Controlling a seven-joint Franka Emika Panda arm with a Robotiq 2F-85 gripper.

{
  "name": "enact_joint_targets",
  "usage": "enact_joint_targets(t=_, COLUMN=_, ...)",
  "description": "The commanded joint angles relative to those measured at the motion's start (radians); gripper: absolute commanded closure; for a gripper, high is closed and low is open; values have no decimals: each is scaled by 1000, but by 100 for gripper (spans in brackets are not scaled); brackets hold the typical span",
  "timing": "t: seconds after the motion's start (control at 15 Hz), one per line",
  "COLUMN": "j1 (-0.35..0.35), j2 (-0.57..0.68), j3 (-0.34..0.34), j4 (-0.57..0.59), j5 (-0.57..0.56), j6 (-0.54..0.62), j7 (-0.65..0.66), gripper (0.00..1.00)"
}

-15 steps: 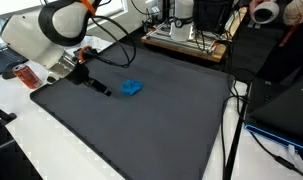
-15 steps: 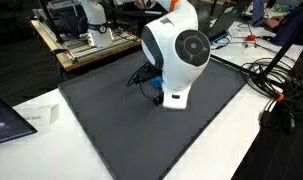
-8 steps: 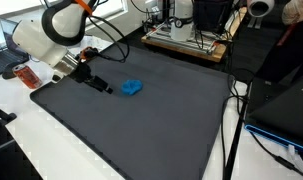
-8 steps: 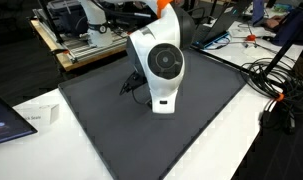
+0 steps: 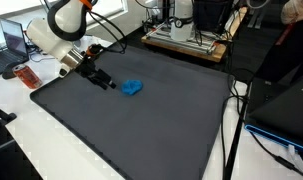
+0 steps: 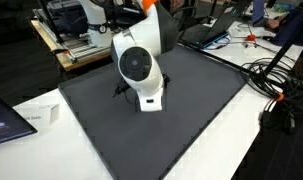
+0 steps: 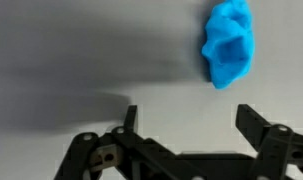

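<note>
Over dark mat (image 5: 141,120), end effector (image 5: 109,84) released and empty, crumpled blue object (image 5: 131,88) just beside it

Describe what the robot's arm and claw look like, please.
The arm has rounded white shells with an orange band and a dark round joint cap. Black cables trail from it. The claw is black, with two fingers on bar linkages.

We see the tool (image 7: 186,114) at the near edge, jaws spread wide over grey mat (image 7: 71,45). Blue crumpled lump (image 7: 229,42) lies far right, clear of the fingers (image 7: 255,128), not touching. A dark shadow (image 7: 61,105) sits near left.
</note>
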Motion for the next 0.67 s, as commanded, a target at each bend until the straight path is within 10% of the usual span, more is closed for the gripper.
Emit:
enact_joint_targets(t=0.0, j1=-19, j2=-115, j3=-19, j4=-189, j5=83, j6=77, j7=-96, gripper=0)
enact_joint_targets(t=0.6, j1=-37, j2=-253, j3=-33, j4=-442, j5=239, j6=230, j7=-262, gripper=0)
